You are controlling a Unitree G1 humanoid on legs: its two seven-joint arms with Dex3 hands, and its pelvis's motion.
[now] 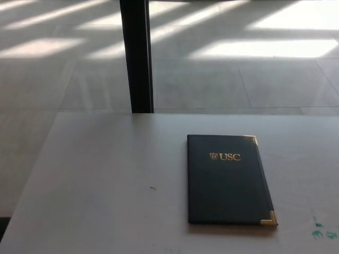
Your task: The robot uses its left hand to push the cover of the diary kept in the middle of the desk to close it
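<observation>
Pale matte worktop (106, 174) carries the black leather-look diary with gold corner caps and gold "USC" lettering (228, 180), lying flat and closed, right of centre. Neither hand appears in view, so finger state cannot be told. Green marks (322, 228) spot the worktop's right edge. Behind stands a black post (136, 55) on a sunlit tiled floor (238, 69).

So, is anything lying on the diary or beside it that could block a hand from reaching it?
Nothing visible does. The diary lies closed and flat on the desk, with nothing on it or beside it. Neither hand shows in the view.
</observation>
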